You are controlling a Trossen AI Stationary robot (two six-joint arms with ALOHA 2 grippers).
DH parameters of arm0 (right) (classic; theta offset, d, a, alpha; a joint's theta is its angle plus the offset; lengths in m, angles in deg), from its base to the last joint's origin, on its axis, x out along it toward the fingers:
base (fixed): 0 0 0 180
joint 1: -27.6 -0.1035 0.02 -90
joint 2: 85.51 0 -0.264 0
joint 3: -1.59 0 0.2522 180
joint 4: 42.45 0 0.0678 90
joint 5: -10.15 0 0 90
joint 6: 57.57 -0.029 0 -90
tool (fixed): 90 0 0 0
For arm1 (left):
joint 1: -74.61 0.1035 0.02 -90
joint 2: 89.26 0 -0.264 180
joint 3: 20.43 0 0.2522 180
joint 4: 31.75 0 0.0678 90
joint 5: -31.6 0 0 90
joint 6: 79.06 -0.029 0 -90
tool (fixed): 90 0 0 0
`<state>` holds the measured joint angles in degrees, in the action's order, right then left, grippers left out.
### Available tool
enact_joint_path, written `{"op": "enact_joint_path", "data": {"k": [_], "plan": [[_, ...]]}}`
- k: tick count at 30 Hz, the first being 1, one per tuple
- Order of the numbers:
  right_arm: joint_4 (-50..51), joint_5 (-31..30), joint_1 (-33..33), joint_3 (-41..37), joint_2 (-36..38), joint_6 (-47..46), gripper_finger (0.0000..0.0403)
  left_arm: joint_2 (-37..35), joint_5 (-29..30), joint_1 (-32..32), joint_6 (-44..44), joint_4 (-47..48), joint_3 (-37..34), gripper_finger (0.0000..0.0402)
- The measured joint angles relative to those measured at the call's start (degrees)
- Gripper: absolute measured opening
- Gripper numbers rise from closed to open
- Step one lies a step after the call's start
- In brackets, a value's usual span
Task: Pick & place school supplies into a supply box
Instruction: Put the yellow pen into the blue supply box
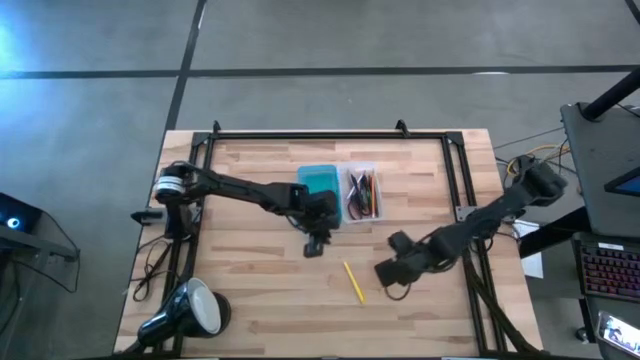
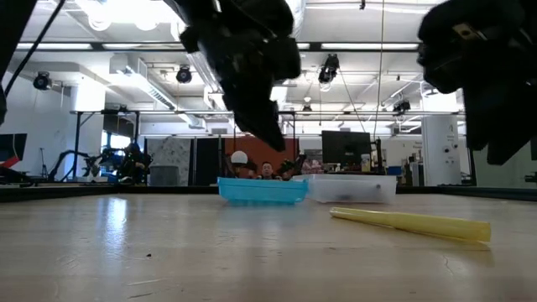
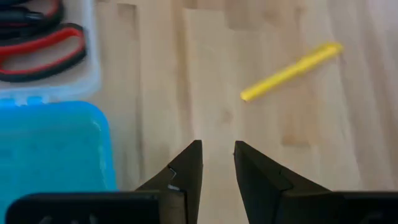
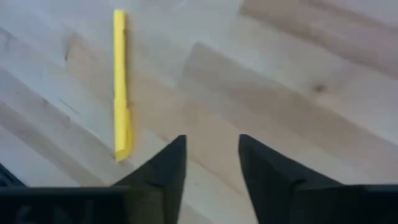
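A yellow pen (image 1: 353,281) lies flat on the wooden table near its front; it also shows in the low view (image 2: 411,223), the left wrist view (image 3: 291,71) and the right wrist view (image 4: 121,81). The clear tray (image 1: 362,193) holds several pens and red-handled scissors (image 3: 37,50). The turquoise lid (image 1: 319,183) lies beside it on its left. My left gripper (image 1: 317,243) hovers open and empty in front of the lid. My right gripper (image 1: 385,275) hovers open and empty just right of the yellow pen.
A black-and-white round lamp (image 1: 195,308) lies at the table's near left corner. A black metal frame (image 1: 330,135) runs along the far and side edges. Bare wood lies between the tray and the yellow pen.
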<state>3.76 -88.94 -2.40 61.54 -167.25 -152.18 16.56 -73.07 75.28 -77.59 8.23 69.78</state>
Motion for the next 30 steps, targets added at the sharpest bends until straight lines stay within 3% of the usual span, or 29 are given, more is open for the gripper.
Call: {"op": "enact_joint_path", "data": {"k": [6,12,16,24,30], "plan": [[0.3,1.4,0.4,10.2,-10.5,1.5,0.0206,-9.8,4.9,-0.8,-1.5,-6.4,-11.3,0.0078],[0.3,3.2,0.6,20.4,-21.3,3.6,0.023,-22.8,6.0,-0.8,1.2,-21.0,-26.2,0.0078],[2.5,3.8,1.2,26.9,-28.3,4.6,0.0226,-28.4,7.4,-0.7,2.1,-26.1,-31.9,0.0078],[15.9,3.7,3.2,36.8,-37.8,4.8,0.02,-32.6,8.9,-0.8,5.7,-25.7,-35.9,0.0078],[17.4,4.8,3.6,38.7,-40.5,7.2,0.014,-33.0,9.7,-0.8,6.5,-25.2,-36.2,0.0078]]}}
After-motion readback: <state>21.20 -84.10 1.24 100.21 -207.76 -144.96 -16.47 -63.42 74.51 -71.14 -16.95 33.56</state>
